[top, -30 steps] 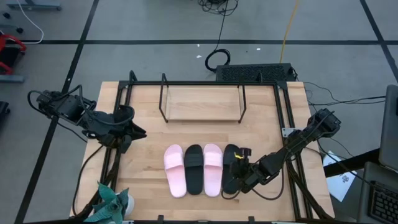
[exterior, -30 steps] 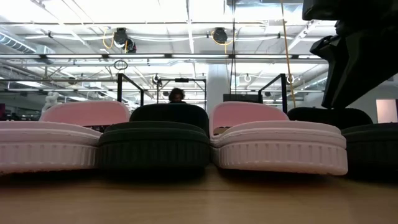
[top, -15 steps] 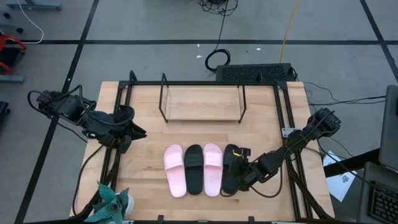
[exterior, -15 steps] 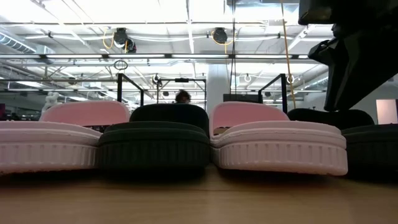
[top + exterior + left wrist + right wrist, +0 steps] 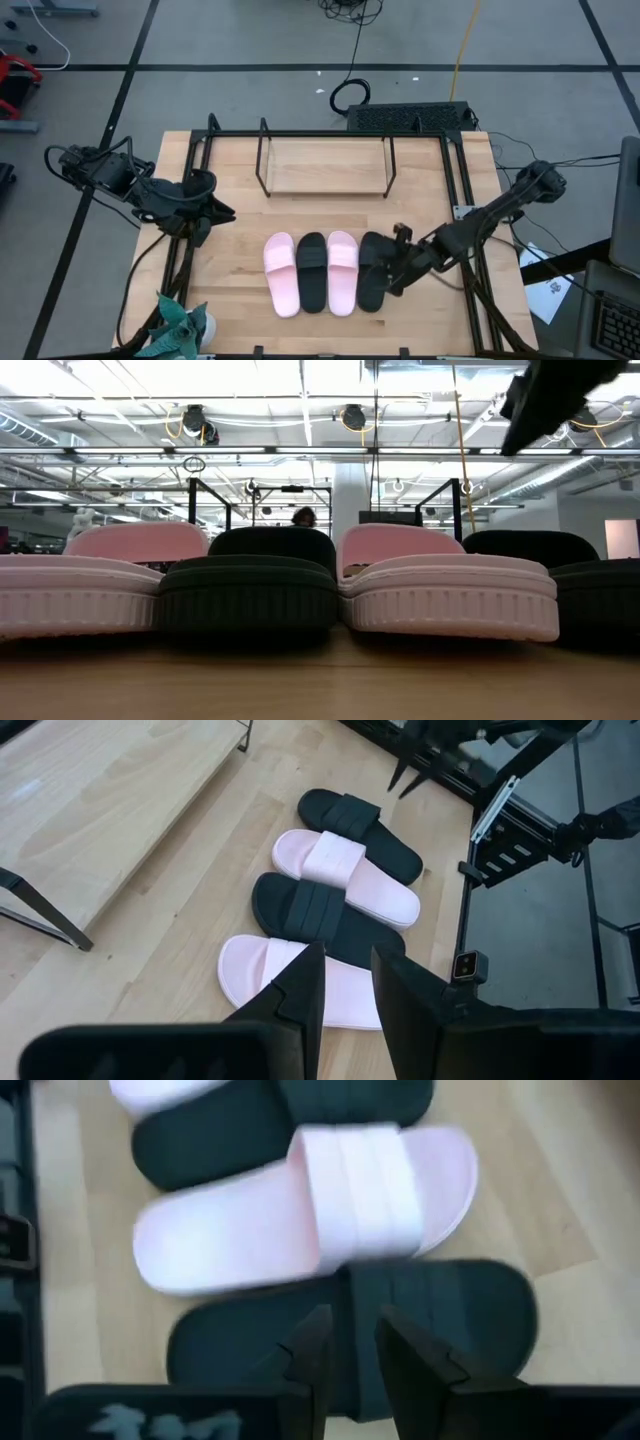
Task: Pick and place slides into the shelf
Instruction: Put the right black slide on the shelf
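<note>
Four slides lie side by side, soles down, on the near middle of the table: pink (image 5: 280, 275), black (image 5: 312, 272), pink (image 5: 342, 272), black (image 5: 372, 272). The low view shows their ends in a row, with the rightmost black slide (image 5: 590, 585) at the right. My right gripper (image 5: 393, 265) hovers open above that slide's right side, high in the low view (image 5: 555, 395). In the right wrist view its fingers (image 5: 355, 1345) stand apart over the black slide (image 5: 420, 1305). The shelf (image 5: 325, 165) stands at the far middle with a bare board. My left gripper (image 5: 205, 215) waits open at the table's left.
A black frame (image 5: 462, 200) rims the table. A green and white bundle (image 5: 180, 325) sits at the near left corner. A dark box (image 5: 410, 117) and cables lie beyond the far edge. Bare wood lies between slides and shelf. A person (image 5: 303, 517) shows far off in the room.
My right gripper has risen from low over the rightmost black slide; in the low view it has gone from beside the slide to the top corner. All the slides lie where they were.
</note>
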You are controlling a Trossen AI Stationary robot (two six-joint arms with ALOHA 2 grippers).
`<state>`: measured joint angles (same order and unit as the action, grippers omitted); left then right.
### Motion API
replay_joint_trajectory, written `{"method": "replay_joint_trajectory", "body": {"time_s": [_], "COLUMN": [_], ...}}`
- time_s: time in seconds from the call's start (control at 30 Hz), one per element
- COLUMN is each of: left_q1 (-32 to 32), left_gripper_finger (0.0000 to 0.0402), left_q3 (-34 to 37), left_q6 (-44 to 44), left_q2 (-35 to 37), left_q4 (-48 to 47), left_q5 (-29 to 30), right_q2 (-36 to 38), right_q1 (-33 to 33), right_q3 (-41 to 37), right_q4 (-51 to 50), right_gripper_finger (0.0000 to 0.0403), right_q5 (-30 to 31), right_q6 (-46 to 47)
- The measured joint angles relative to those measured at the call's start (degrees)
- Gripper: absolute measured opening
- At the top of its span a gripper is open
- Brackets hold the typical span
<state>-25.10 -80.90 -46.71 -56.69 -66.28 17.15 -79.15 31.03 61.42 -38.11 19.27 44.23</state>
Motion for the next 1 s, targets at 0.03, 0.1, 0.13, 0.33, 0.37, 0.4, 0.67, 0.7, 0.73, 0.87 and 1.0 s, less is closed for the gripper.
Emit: {"method": "replay_joint_trajectory", "body": {"time_s": [0.03,0.1,0.13,0.33,0.37,0.4,0.67,0.7,0.73,0.87,1.0], "left_q1": [0.0,0.0,0.0,0.0,0.0,0.0,0.0,0.0,0.0,0.0,0.0], "left_gripper_finger": [0.0086,0.0086,0.0086,0.0086,0.0086,0.0086,0.0086,0.0086,0.0086,0.0086,0.0086], "left_q3": [0.0,0.0,0.0,0.0,0.0,0.0,0.0,0.0,0.0,0.0,0.0], "left_q6": [0.1,0.1,0.1,0.1,0.1,0.1,0.1,0.0,0.0,0.0,0.0], "left_q2": [0.0,0.0,0.0,0.0,0.0,0.0,0.0,0.0,0.0,0.0,0.0], "left_q4": [0.0,0.0,0.0,0.0,0.0,0.0,0.0,0.0,0.0,-0.1,-0.1], "left_q5": [0.0,0.0,0.0,0.0,0.0,0.0,0.0,0.2,0.5,1.0,1.0], "right_q2": [1.0,2.8,3.5,6.7,6.8,7.1,9.1,9.3,9.4,9.3,8.9], "right_q1": [-0.4,-1.5,-2.2,-7.1,-7.9,-8.7,-14.6,-15.3,-16.0,-18.1,-19.9], "right_q3": [-0.3,-1.3,-1.9,-7.9,-9.1,-10.3,-16.0,-16.1,-16.1,-16.1,-16.2], "right_q4": [0.0,-0.1,0.0,1.5,2.1,3.3,13.4,12.6,12.0,10.3,8.6], "right_gripper_finger": [0.0071,0.0071,0.0071,0.0086,0.0095,0.0106,0.0184,0.0189,0.0191,0.0193,0.0190], "right_q5": [0.0,-0.9,-2.2,-13.6,-15.2,-16.7,-24.1,-24.0,-24.0,-24.1,-24.2], "right_q6": [-0.2,-0.6,-0.8,0.4,0.5,0.4,-3.0,-3.7,-4.6,-9.2,-12.4]}}
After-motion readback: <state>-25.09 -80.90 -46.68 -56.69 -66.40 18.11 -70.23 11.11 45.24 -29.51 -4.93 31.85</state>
